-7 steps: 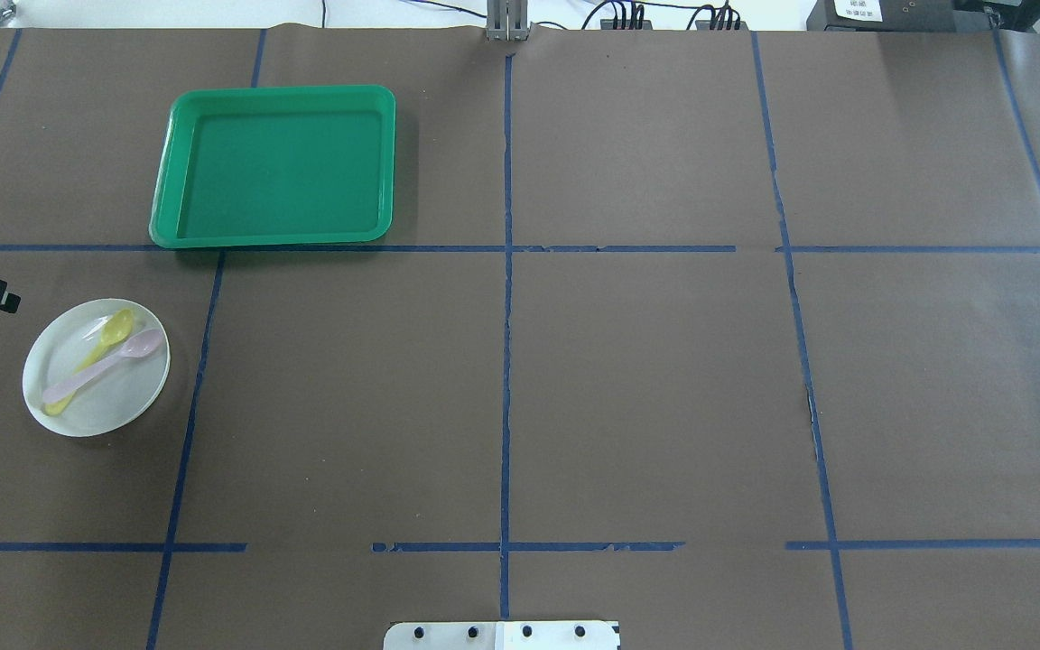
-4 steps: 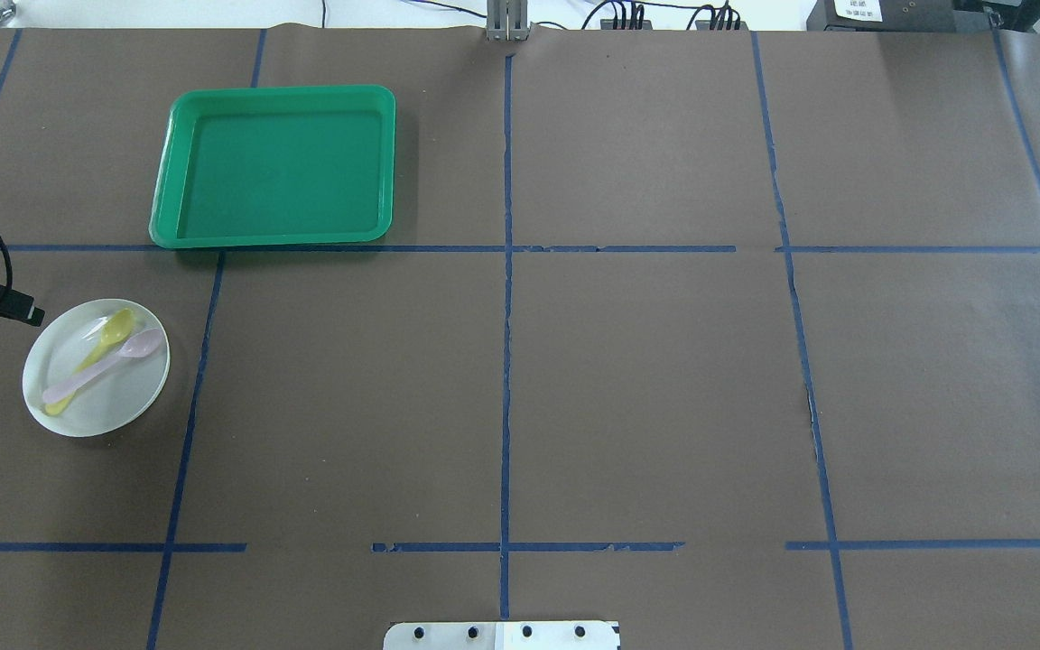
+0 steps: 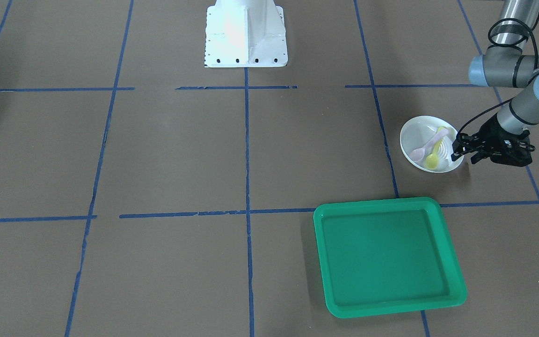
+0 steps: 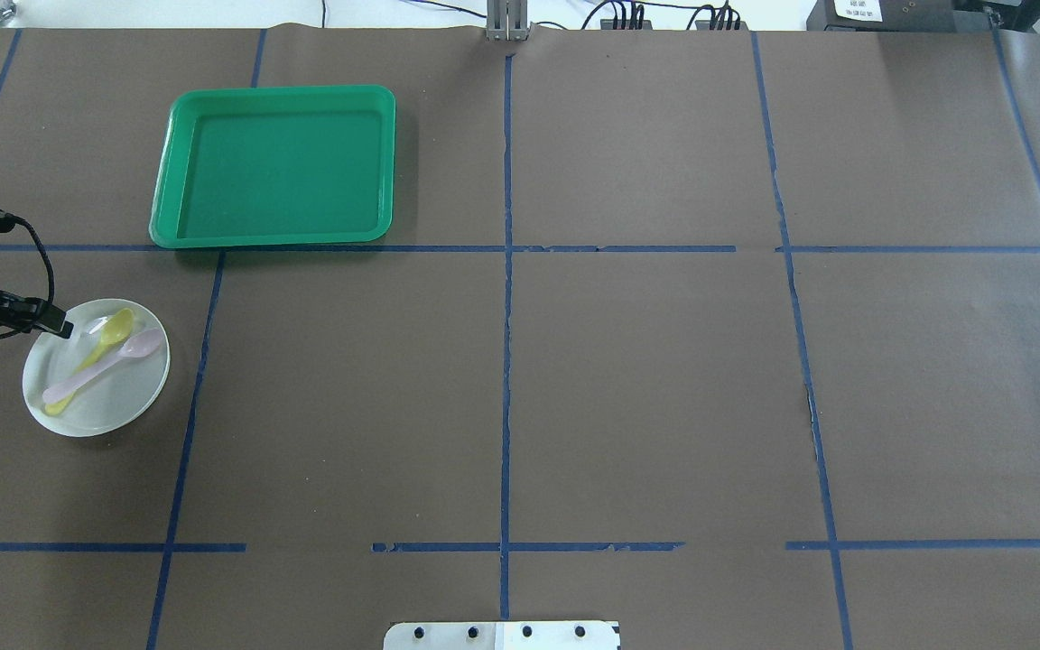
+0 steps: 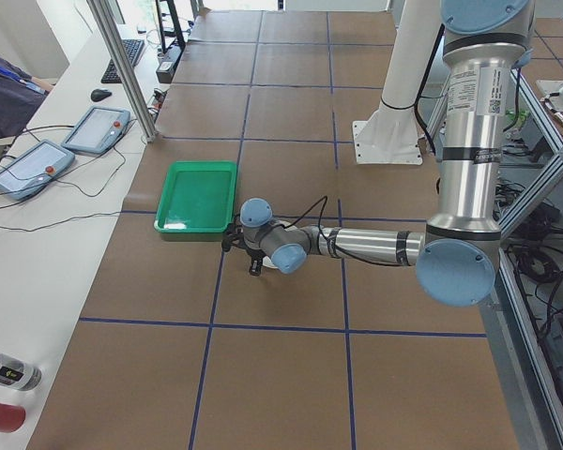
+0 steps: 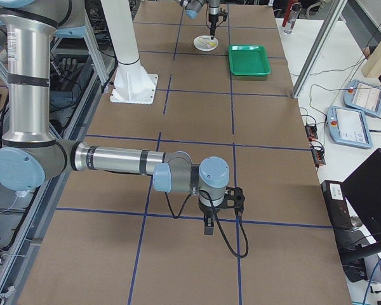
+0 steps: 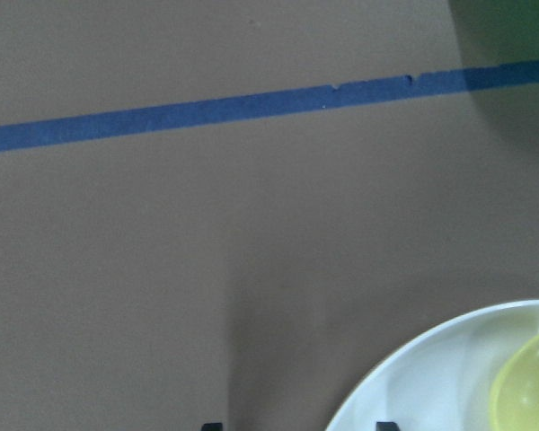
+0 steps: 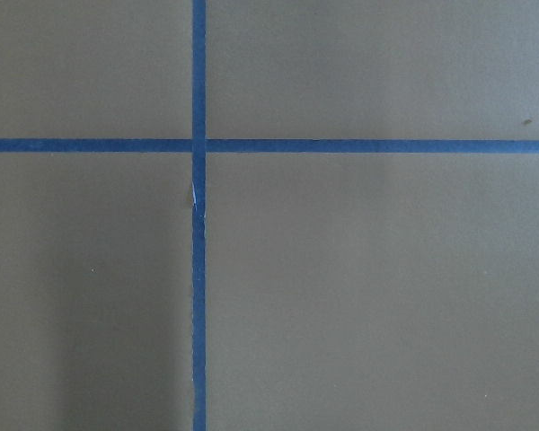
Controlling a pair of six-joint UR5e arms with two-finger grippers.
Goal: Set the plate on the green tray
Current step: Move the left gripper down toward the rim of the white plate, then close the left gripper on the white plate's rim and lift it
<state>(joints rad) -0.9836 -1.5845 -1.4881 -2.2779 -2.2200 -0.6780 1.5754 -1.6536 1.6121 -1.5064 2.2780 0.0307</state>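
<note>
Across from the robot, the left gripper (image 3: 457, 149) sits right at the rim of the plate (image 3: 417, 135), which is still on the table, with the tray (image 3: 386, 255) well beyond it. Overhead, it has crept in toward the plate over the last second, so grasping looks next. At its wrist, the jaws stand apart astride the rim; whether the right gripper (image 6: 208, 227) is open, I cannot tell.

The worktop (image 4: 646, 388) is brown, crossed by a grid of blue tape lines (image 4: 506, 361). The green tray (image 4: 276, 167) is bright, the plate (image 4: 123, 411) white, with a yellow spoon (image 4: 114, 329) and a pale pink spoon (image 4: 105, 364). The left tool (image 3: 461, 150) is black.
</note>
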